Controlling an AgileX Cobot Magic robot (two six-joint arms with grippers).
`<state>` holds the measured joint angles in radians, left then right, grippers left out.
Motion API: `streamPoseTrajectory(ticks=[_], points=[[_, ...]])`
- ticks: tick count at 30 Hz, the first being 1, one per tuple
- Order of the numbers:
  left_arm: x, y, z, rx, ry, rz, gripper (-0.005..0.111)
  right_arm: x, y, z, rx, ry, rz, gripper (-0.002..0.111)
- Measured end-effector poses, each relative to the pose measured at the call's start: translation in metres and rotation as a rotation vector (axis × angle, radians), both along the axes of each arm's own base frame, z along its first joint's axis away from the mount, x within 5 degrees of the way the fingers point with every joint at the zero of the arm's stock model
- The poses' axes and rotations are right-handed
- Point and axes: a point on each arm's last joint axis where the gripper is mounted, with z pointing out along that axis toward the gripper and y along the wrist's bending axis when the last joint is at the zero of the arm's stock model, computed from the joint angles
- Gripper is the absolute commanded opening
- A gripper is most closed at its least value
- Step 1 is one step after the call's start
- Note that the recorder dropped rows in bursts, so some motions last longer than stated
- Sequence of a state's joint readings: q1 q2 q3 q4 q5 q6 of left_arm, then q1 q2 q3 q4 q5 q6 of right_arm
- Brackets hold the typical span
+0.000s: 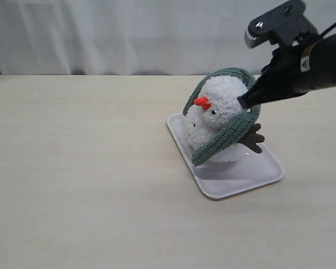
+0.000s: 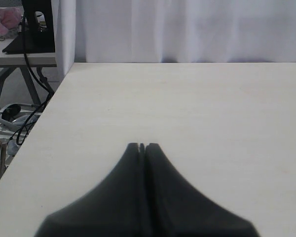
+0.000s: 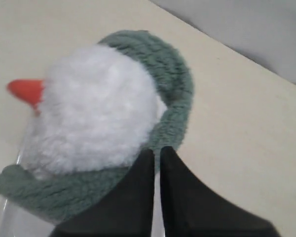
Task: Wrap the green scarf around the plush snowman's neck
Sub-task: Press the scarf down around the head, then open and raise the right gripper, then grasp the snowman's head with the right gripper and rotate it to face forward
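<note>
While its fingers are pressed almost together with only a slit between them, the right gripper [image 1: 243, 103] [image 3: 157, 149] sets its tips against the green scarf [image 1: 224, 134] [image 3: 172, 84] at the side of the plush snowman's [image 1: 224, 95] [image 3: 98, 113] head; whether fleece is caught between them cannot be told. The scarf loops over the crown of the head, one end hanging beside the orange nose [image 1: 201, 102], the other running down and across the body, not in the neck crease. The snowman leans in the one white tray [image 1: 241, 188], which holds nothing else but the scarf's lower end. One brown twig arm [image 1: 253, 137] sticks out behind. The tray sits right of the table's [image 1: 73, 168] middle, with bare tabletop to the left and in front. The left gripper [image 2: 142, 145], closed on nothing, hangs over bare table near its left edge. One snowman, one scarf, one tray, two grippers.
</note>
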<state>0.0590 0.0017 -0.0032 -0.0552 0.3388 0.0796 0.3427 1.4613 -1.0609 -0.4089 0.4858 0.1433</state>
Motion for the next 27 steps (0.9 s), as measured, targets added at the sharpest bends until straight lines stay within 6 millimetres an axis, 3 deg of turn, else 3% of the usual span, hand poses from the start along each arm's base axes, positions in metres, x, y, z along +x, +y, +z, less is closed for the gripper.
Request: streamPoseTrajectory(ticks=[5,11,16,27], points=[[0.000,0.000,0.000,0.000,0.000,0.000,0.000,0.027,-0.008,0.011,0.095,0.091,-0.123,0.004],[0.000,0.000,0.000,0.000,0.000,0.000,0.000,0.056,0.004,0.009,0.167,0.130,-0.119,0.004],[0.000,0.000,0.000,0.000,0.000,0.000,0.000,0.076,0.008,-0.015,0.137,0.182,-0.122,0.004],[0.000,0.000,0.000,0.000,0.000,0.000,0.000,0.091,0.005,-0.050,0.068,0.225,-0.174,0.004]])
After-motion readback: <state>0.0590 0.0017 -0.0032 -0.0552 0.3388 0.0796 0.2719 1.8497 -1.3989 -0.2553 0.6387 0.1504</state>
